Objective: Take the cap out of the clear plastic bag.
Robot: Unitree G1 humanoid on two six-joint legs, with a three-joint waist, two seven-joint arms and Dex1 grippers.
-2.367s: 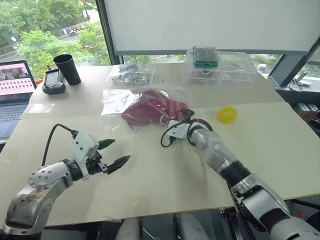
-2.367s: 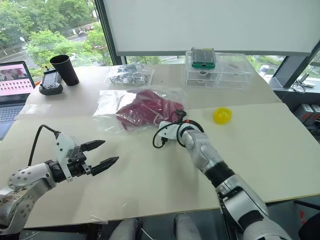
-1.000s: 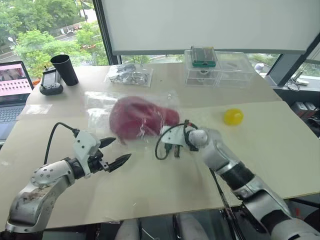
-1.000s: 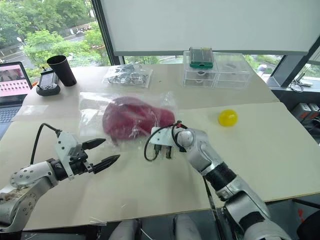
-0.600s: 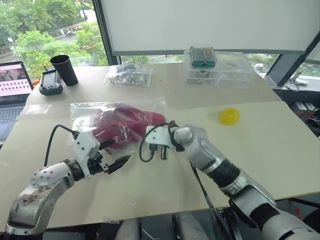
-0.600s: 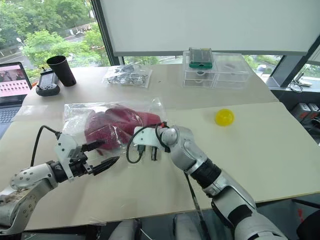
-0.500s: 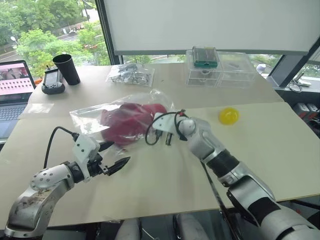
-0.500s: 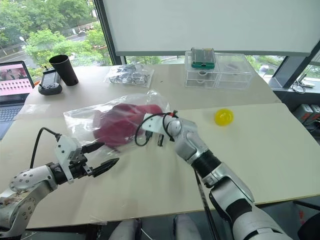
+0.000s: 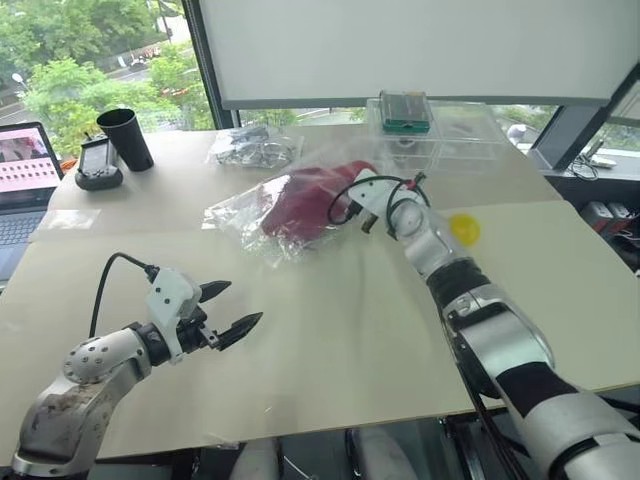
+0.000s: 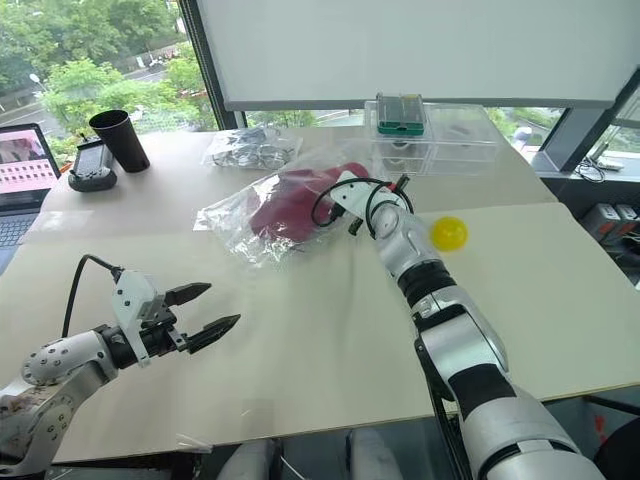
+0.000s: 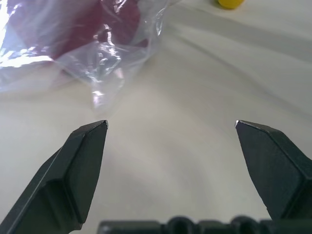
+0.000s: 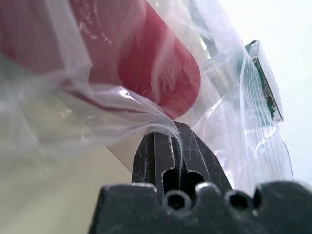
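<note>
Jaws, left to right: left gripper wide open, nothing in it, low over the table at the near left. Right gripper clamped tight on a pinch of the clear plastic bag, at the bag's right end.

Bag is held up at that right end and slopes down to its left end on the table, mid-table, in front of the smaller bag of grey bits. Cap is inside it, brim up near the right gripper, crown lower and to the left.

Key relation: bag's long axis runs left-right, and its loose left end hangs ahead of the left gripper and up-table of it, well apart. My read: the left arm is free and must reach forward for the cap. Can't tell which end of the bag is the mouth.

Yellow ball sits just right of the right arm, clear of the work.
</note>
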